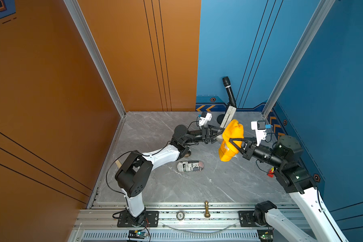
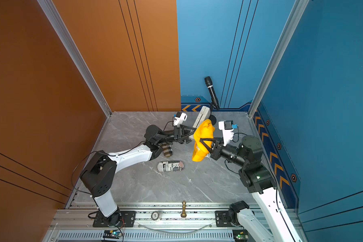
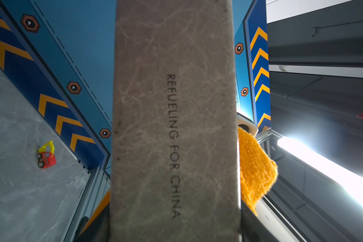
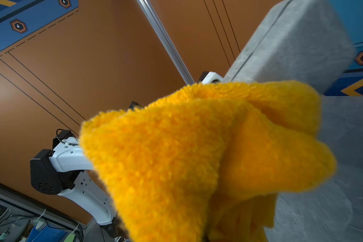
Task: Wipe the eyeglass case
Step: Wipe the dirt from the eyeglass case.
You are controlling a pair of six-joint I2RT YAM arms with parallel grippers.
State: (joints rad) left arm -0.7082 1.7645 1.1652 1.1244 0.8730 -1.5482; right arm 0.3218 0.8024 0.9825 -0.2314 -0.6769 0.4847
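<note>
We judge the wiping to be under way, not finished. The grey eyeglass case [image 1: 229,116] is off the marble table [image 1: 197,188], held up at a slant over its far middle. The orange cloth [image 1: 233,127] lies against the case's right side, about halfway along it. The far upper end of the case sticks out bare above the cloth in both top views. In the left wrist view the lettered face [image 3: 174,125] is uncovered, with only a corner of cloth [image 3: 254,167] showing at its edge. We cannot tell how much of the case the cloth has passed over. By our reading, that face and the upper end are left to do, and then the case has to be set down.

The left gripper [image 1: 220,133] pinches the lower end of the case between its jaws. Its arm comes from the near left base, folds at the elbow and stretches nearly level toward the middle. The right gripper [image 1: 232,140] has its jaws pressed together on a fold of the cloth, and the rest hangs below it. Its arm rises from the near right and reaches left and far, bringing the cloth against the case from the right.

A newsprint-patterned pouch [image 1: 190,166] lies flat on the table near the middle.
</note>
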